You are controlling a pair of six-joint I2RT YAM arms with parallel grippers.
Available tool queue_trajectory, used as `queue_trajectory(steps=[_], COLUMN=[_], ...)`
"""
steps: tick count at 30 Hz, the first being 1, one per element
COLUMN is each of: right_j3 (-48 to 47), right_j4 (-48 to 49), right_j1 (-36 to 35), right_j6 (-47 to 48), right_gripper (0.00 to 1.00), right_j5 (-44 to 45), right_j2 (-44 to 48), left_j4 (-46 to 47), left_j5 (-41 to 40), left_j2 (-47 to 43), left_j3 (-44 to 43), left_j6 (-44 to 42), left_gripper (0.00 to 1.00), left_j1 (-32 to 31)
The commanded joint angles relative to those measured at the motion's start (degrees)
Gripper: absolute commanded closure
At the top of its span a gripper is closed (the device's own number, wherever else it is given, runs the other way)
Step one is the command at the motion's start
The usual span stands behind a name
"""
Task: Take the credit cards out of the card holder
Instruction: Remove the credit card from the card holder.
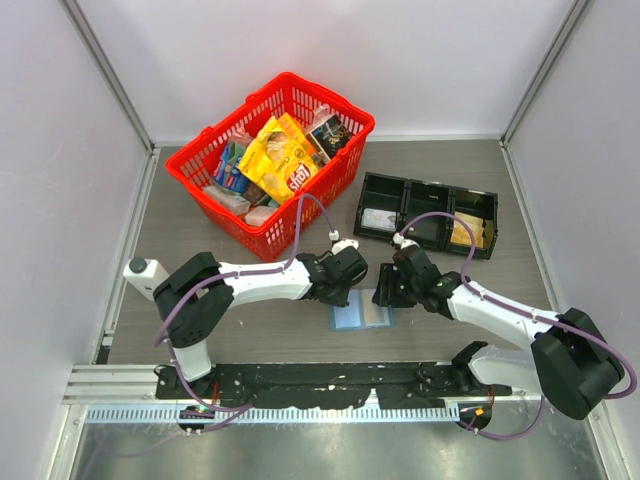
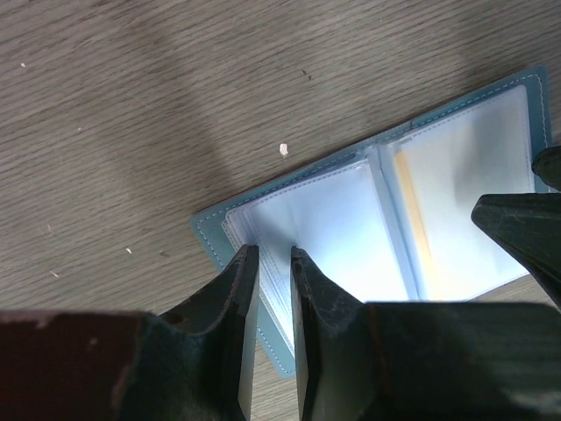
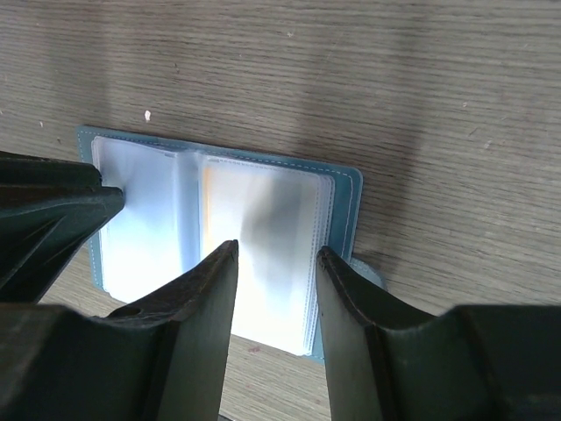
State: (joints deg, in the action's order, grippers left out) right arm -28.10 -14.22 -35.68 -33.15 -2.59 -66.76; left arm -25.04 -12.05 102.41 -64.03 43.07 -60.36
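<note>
The card holder [image 1: 362,316] lies open on the table [image 1: 260,335], a card [image 3: 208,189] showing tan behind its right sleeve. The left gripper's [image 2: 272,254] jaws, barely apart, meet the left panel; grip unclear. The right gripper's [image 3: 276,250] jaws hover half open and empty. Tray [image 1: 430,183] and basket [image 1: 200,190] stand beyond.

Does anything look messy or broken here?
Nothing looks broken or spilled. Only small things stand out: a few white specks dot the table, one close to the open card holder, and the red basket sits askew.
</note>
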Motion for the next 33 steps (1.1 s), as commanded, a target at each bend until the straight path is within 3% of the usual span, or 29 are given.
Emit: queue_trajectory(steps=[1, 18, 33], right_j3=[-1.26, -0.29, 0.50], right_j4=[1.03, 7.00, 12.81], right_j1=[-0.35, -0.44, -0.35], right_j6=[0.36, -1.66, -3.15], right_gripper=[0.55, 0.73, 0.73], right_j5=[0.13, -9.09, -17.54], right_j2=[0.58, 4.53, 4.01], left_j4=[1.57, 1.83, 1.83], left_j5=[0.63, 1.07, -0.25], left_j2=[-0.46, -0.63, -2.56], left_j3=[-0.31, 0.04, 1.36], left_j6=[-0.27, -0.27, 0.35], left_gripper=[0.76, 0.77, 0.77], left_j1=[0.06, 0.15, 0.33])
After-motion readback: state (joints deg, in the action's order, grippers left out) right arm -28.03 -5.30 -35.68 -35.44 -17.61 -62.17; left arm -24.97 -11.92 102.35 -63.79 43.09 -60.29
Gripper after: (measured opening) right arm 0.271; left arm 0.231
